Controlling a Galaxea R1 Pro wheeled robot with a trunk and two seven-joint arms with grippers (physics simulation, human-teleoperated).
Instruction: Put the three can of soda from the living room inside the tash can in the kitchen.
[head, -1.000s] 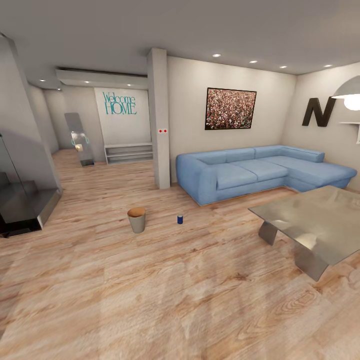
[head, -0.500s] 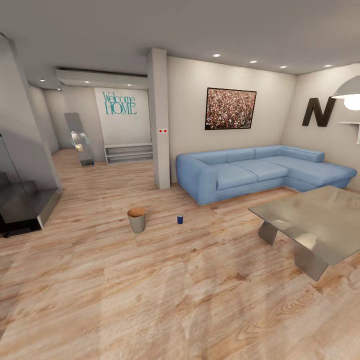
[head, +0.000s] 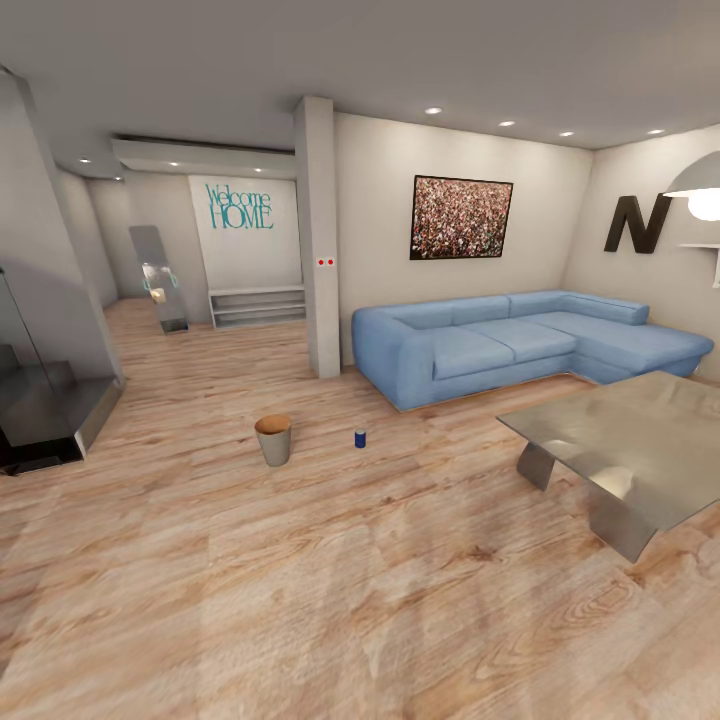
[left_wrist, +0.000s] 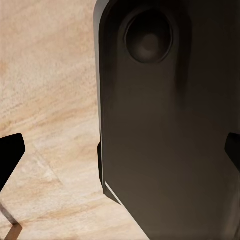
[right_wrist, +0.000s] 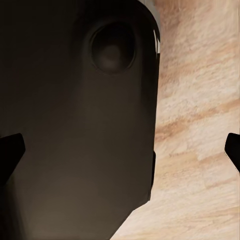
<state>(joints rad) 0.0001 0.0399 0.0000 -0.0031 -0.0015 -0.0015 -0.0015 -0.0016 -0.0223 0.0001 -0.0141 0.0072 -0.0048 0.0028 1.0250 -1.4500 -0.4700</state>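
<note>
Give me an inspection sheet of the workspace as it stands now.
Surface: pale wood plank floor; the grey low table stands at the right with nothing seen on its top.
Job's things: one dark blue can upright on the floor, beside the bin and apart from it; no can seen inside the bin from here.
Clutter: nothing seen.
Grippers: left fingertips and right fingertips spread wide, nothing between them, each over the floor beside a dark robot part.
Cables: nothing seen.
Surroundings: blue corner sofa, framed picture, black N, pillar, "Welcome HOME" lettering.
</note>
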